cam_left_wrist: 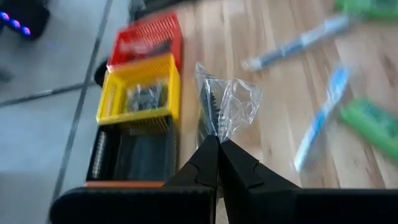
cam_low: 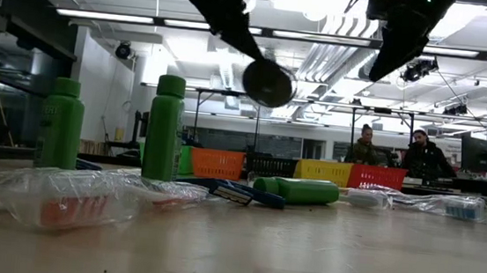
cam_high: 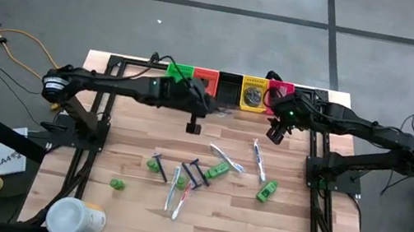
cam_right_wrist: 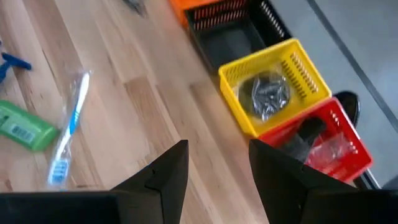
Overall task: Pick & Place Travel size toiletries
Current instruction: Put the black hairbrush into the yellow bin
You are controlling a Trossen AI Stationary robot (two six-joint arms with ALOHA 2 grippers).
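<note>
At the left of the table stood the large white tub (cam_high: 74,218), no part of the job, and near it a small green bottle (cam_high: 118,184). These bottles looked rigid and light, best taken across the body, though a smooth round one could roll or slip from the pads. Further along, the left gripper (cam_left_wrist: 217,140) hung above the boards in front of the row of bins (cam_high: 229,86), its fingers pinched fully together on the crinkled top edge of a clear wrapper (cam_left_wrist: 227,106) with a small dark piece inside. That packet appeared nearly weightless and floppy. The film was likely slippery, so a pinch on bunched film seemed sound, but the packet could swing freely below the hold. Below on the table lay the wrapped toothbrushes (cam_high: 178,191), a blue razor (cam_high: 196,173) and a green bottle on its side (cam_high: 218,170). The brushes were slim and flat in loose film, awkward to lift except across the handle's middle, and the razor was better held by its handle than its head. Rightmost, the right gripper (cam_right_wrist: 217,146) hovered near the yellow bin (cam_right_wrist: 273,87) and the red bin (cam_right_wrist: 323,140), fingers about half apart with nothing between them.
</note>
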